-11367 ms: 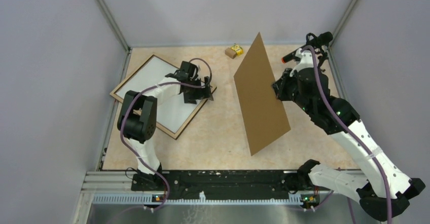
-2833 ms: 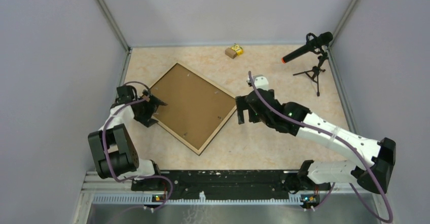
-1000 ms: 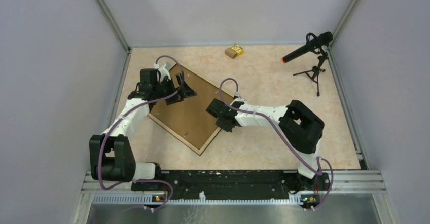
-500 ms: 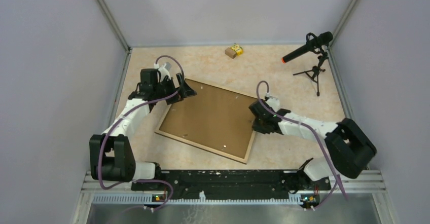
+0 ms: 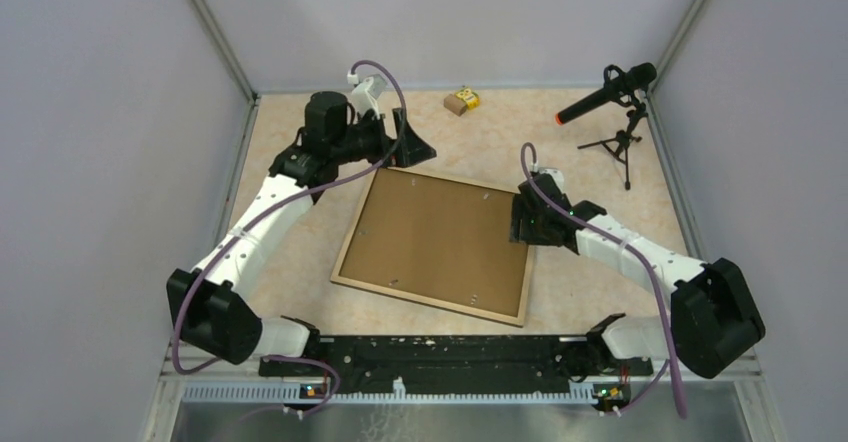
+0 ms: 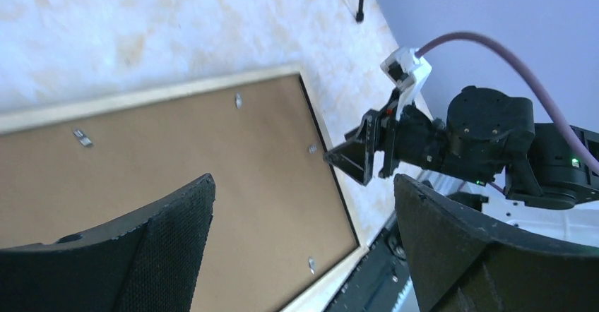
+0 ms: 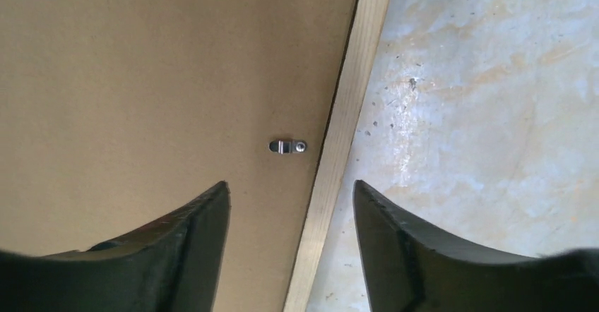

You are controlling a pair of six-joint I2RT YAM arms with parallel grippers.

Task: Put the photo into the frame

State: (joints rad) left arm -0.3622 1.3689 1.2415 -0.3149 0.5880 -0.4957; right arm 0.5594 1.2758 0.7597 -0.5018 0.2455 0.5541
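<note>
left gripper [image 5: 413,140]: the fingers are held wide apart and nothing is gripped; it is raised above the table [image 5: 480,137], near the far left corner of the frame [image 5: 428,302].
right gripper [image 7: 289,185]: the fingers are spread and nothing is clamped. The frame's right rim is straddled, one finger over the board [image 5: 435,242], the other over bare table. Whether the rim is touched cannot be told.
frame: laid flat and back up at mid-table, between the two arms and slightly turned against the table's near edge. Its light-wood rim is seen all round.
board: brown, seated inside the rim; the whole opening is covered by it.
photo: not seen in any view, since the opening is closed off by the board.
clips [image 7: 288,146]: small metal tabs are seen on the board just inside the rim. The one between the right fingers is laid on the board with its screw end just beside the rim.
in the way: the frame's right rim is overhung by the right gripper. Nothing is seen between the left fingers and the board below them.
microphone [image 5: 605,95]: mounted on a small black tripod at the far right, well apart from the frame.
box [image 5: 461,100]: small, yellow and brown, set at the table's far edge, apart from the frame and both grippers.
walls [image 5: 110,162]: the table is enclosed on three sides by plain grey panels.
</note>
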